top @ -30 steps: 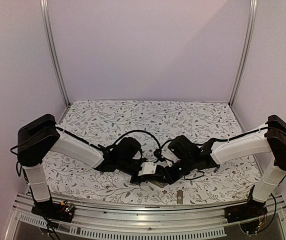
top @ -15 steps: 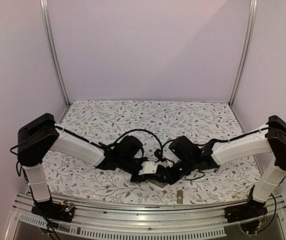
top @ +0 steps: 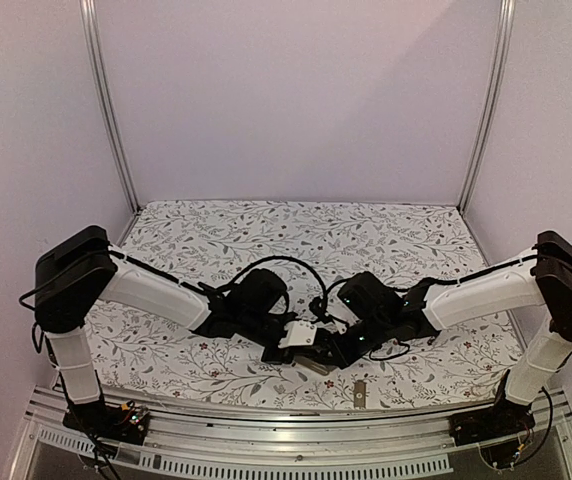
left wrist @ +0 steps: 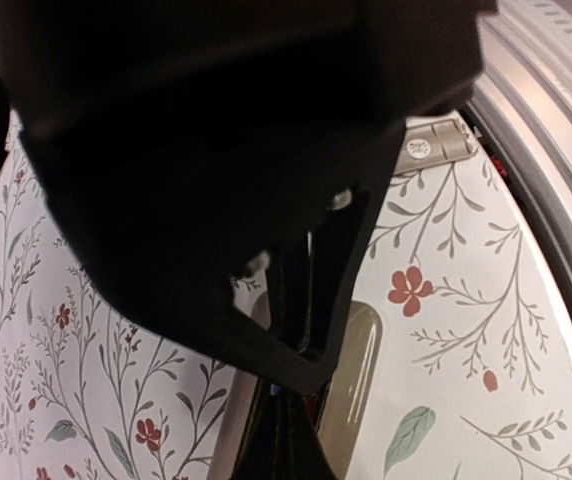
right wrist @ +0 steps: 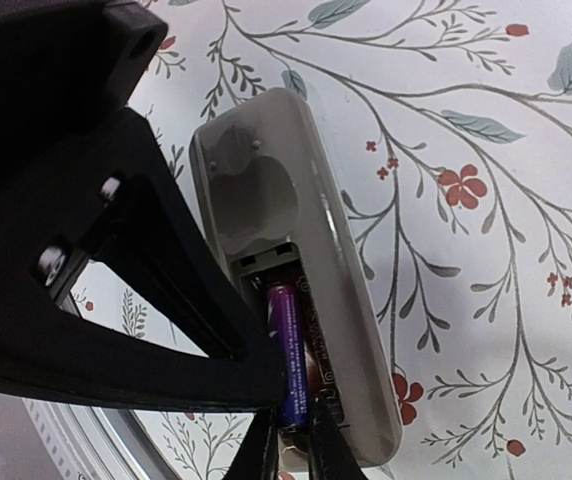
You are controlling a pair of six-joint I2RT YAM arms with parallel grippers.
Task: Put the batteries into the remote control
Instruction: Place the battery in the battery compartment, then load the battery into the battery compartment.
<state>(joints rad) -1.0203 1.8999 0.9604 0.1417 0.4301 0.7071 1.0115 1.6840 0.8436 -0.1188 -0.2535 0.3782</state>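
Step in hand: seating the 1st battery in the bay, w/ both arms meeting low over the remote control at approx 6 o'clock on the counter, near its front edge. Right jaws are pinching the battery's 6 o'clock end, so they're grasping it while it's lying lengthwise in the recess. Left jaws are clenched tight over the remote's open bay; can't tell if they're nipping anything or only bracing the body. Remote is lying face down, grey-beige back up, rounded corners, bay open in the half nearer the right wrist cam. Battery is looking dark purple-black, slim, approx parallel w/ the bay walls. 2nd battery is lying on the counter at the right, by the right arm. Small grey cover piece is sitting apart, approx 5 o'clock from the remote by the rail. Next move prob needs pressing that end down flat, then letting go w/o dragging it back out, left arm holding the remote steady.
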